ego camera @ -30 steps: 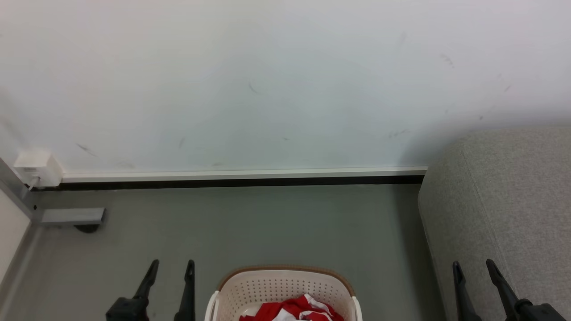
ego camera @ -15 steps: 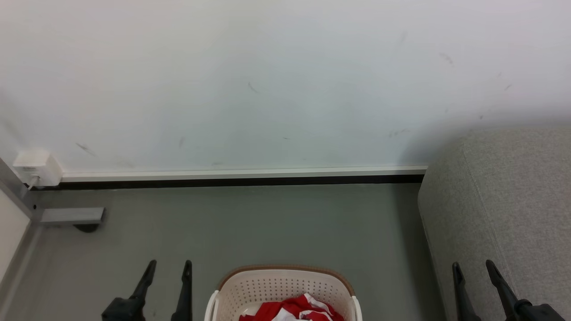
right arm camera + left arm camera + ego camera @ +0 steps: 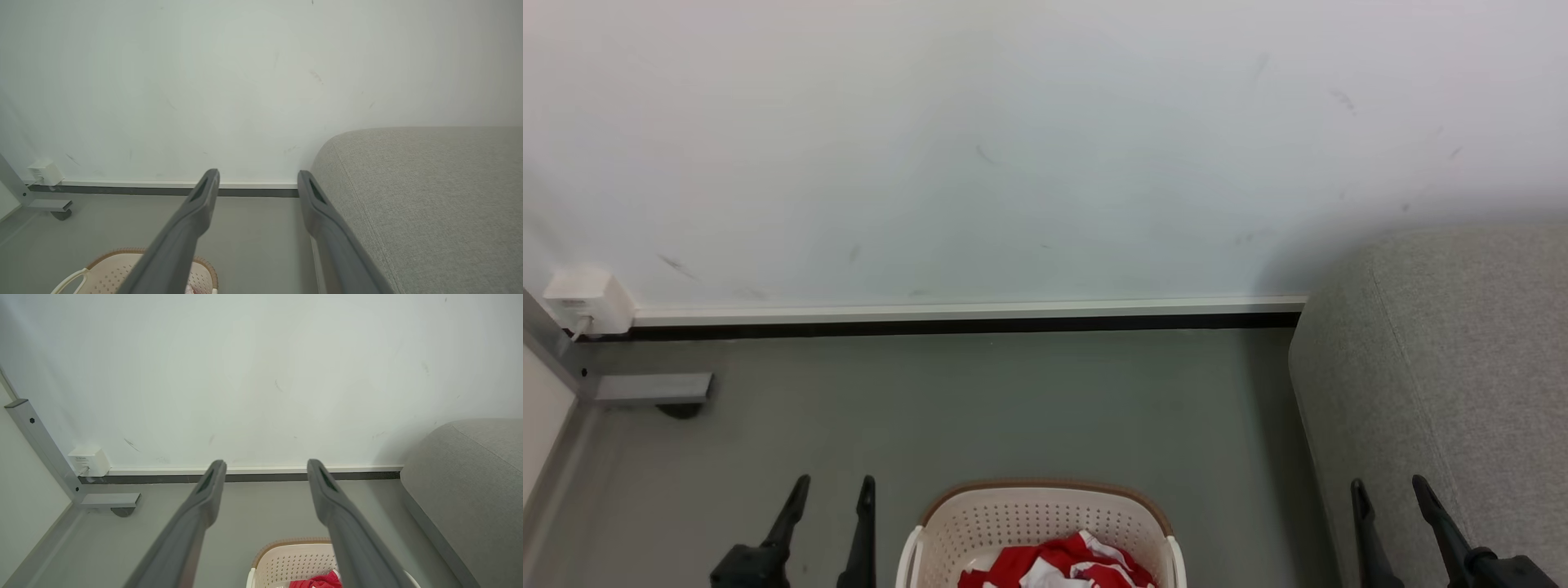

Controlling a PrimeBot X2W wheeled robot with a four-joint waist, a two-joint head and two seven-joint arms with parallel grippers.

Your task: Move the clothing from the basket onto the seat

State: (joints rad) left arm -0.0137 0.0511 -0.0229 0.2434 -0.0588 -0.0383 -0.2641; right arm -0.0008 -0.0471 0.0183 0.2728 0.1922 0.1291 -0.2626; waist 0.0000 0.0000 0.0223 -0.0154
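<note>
Clothing crumpled in basket, red-white, long axis unclear. Left gripper and right gripper flank basket, fingers spread, holding nothing.

Scuffed white wall, grey floor — dark skirting

You've got a scuffed white wall up top, a white-and-black skirting strip under it, grey floor below, plus a small white box in the left corner beside a grey metal foot.
</note>
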